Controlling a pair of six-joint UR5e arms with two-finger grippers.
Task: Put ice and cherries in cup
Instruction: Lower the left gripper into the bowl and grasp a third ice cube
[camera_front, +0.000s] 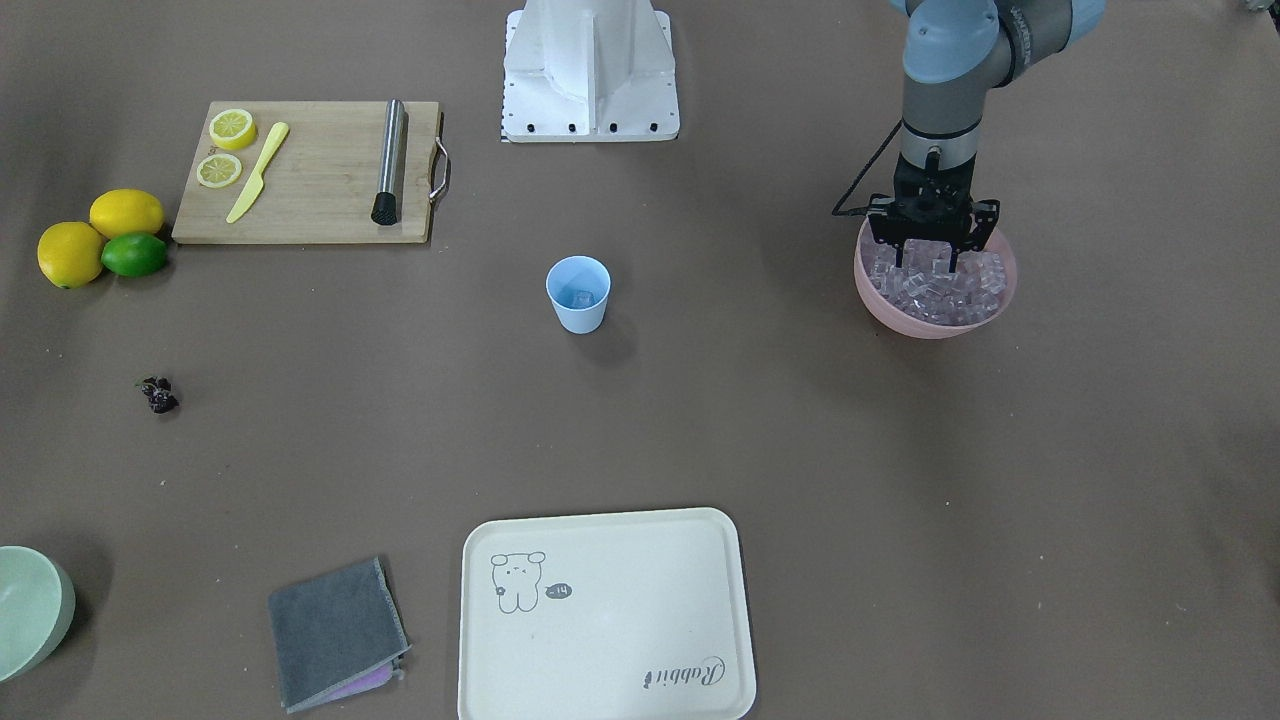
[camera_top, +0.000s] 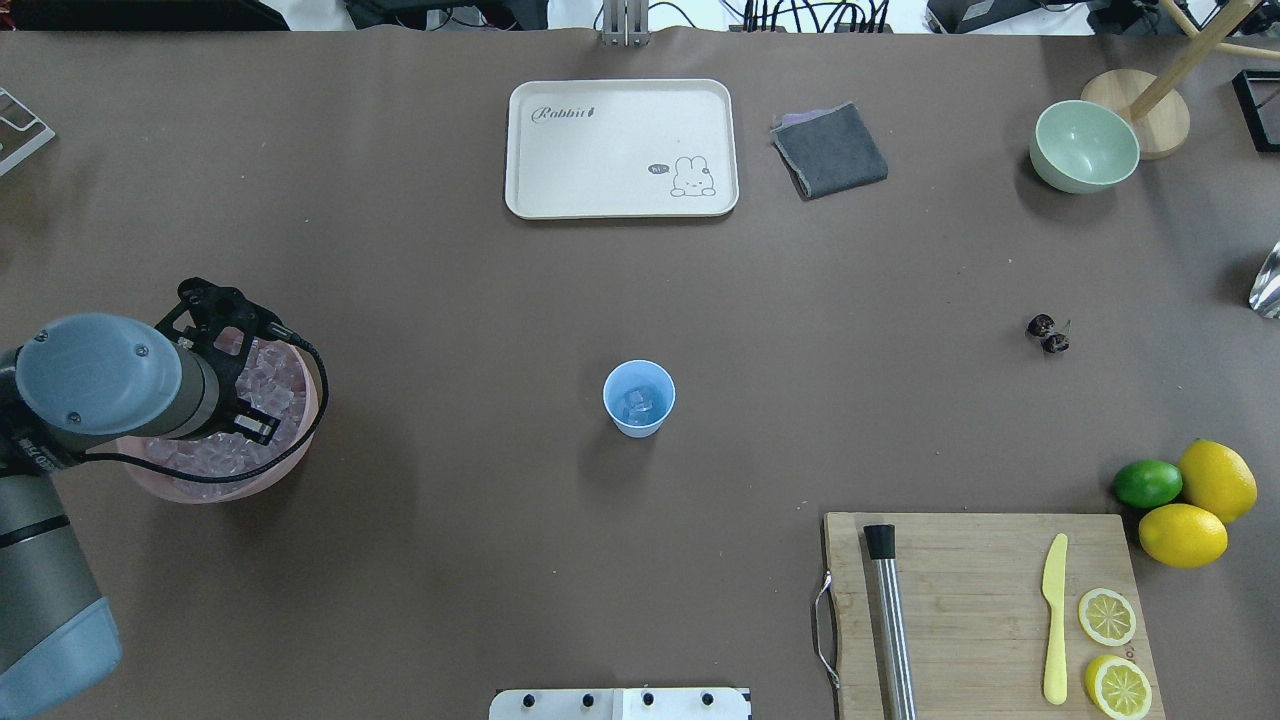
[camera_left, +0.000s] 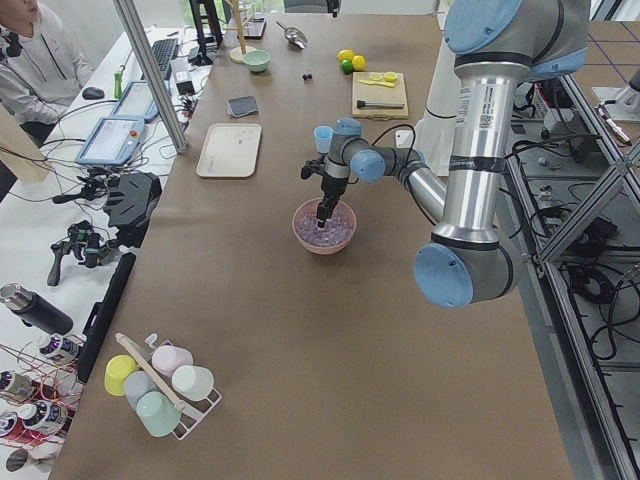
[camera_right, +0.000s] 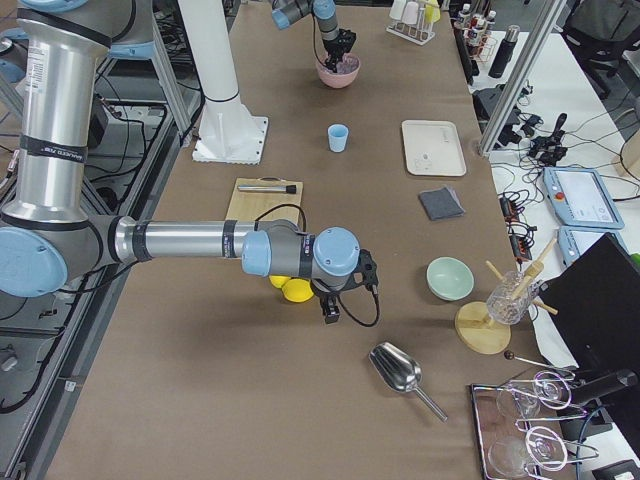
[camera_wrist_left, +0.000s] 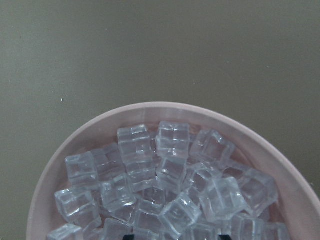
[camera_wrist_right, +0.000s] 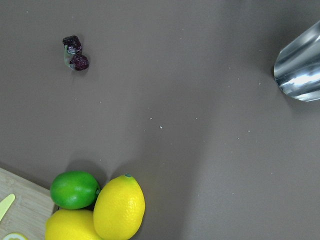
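The light blue cup (camera_front: 578, 295) stands at the table's middle, with a little ice inside it in the overhead view (camera_top: 639, 398). Many clear ice cubes (camera_front: 940, 288) fill a pink bowl (camera_front: 935, 325). My left gripper (camera_front: 925, 258) is open, its fingers spread wide and dipped among the cubes at the bowl's back half (camera_top: 255, 372). The left wrist view shows the ice (camera_wrist_left: 165, 180) close up. The dark cherries (camera_front: 158, 394) lie alone on the table, also in the right wrist view (camera_wrist_right: 75, 52). My right gripper (camera_right: 330, 305) hangs over the lemons; I cannot tell if it is open.
A wooden cutting board (camera_front: 310, 175) holds lemon slices, a yellow knife and a metal muddler. Two lemons and a lime (camera_front: 133, 254) sit beside it. A cream tray (camera_front: 605, 615), grey cloth (camera_front: 335, 632), pale green bowl (camera_front: 30, 610) and metal scoop (camera_wrist_right: 300, 70) lie around.
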